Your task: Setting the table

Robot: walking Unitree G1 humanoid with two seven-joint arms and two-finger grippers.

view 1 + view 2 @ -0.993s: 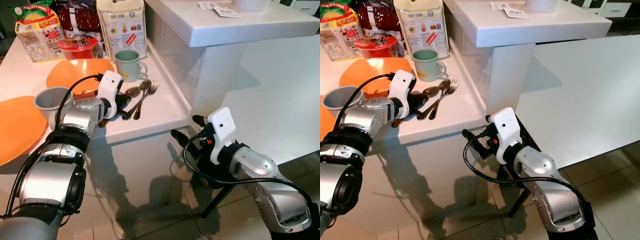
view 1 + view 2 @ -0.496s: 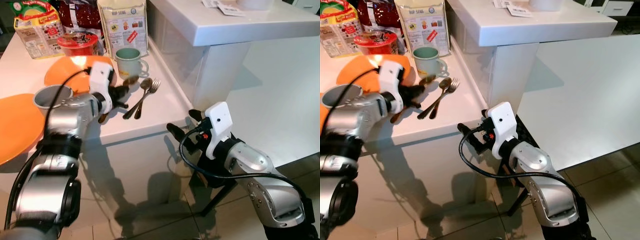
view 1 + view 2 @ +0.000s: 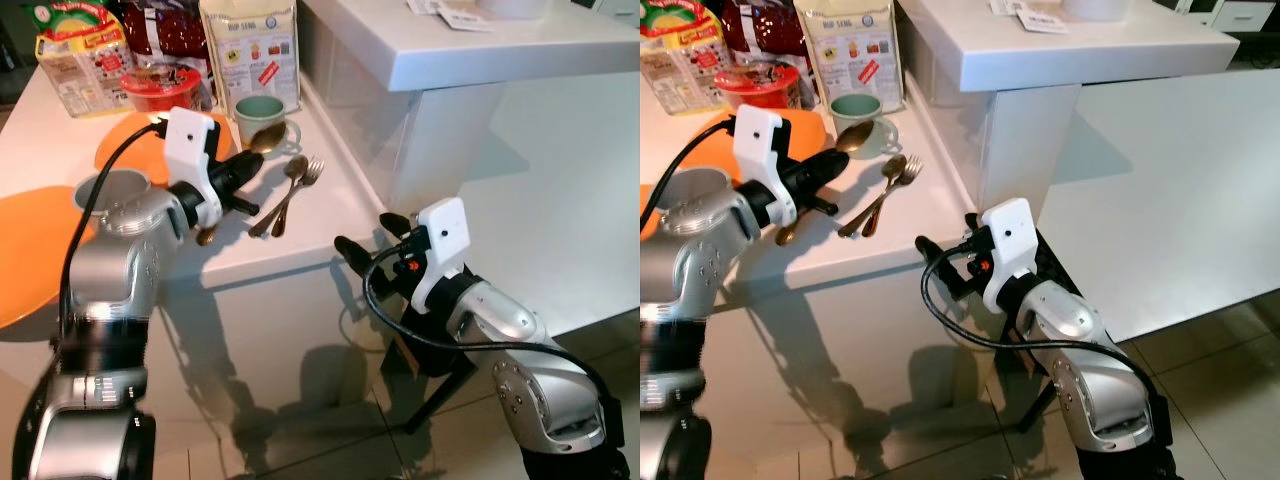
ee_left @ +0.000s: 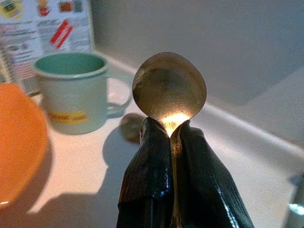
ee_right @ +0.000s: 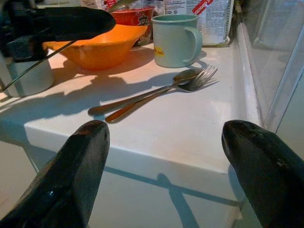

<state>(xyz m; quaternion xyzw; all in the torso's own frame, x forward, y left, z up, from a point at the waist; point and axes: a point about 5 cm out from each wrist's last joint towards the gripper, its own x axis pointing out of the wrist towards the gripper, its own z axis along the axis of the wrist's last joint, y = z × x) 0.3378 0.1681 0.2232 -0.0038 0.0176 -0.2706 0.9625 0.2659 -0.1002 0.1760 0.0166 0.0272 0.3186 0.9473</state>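
Our left gripper (image 3: 243,166) is clamped on a spoon (image 4: 169,91) — bowl jutting past the fingertips, handle trailing back under the wrist — held above the counter (image 3: 320,225), just short of the green mug (image 3: 262,118). The orange plate (image 3: 130,143) lies back toward our left, so the spoon's long axis points away from it (our judgement: swing left). Our right gripper (image 3: 366,236) is held spread just above counter height, in front of the edge; a second spoon and a fork (image 3: 300,172) rest nearby.

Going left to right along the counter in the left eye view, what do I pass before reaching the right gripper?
Orange plate → grey cup → left gripper shut on a gold spoon → spoon and fork lying on the counter → counter edge → right gripper, open, in front of the counter edge and just above its height.
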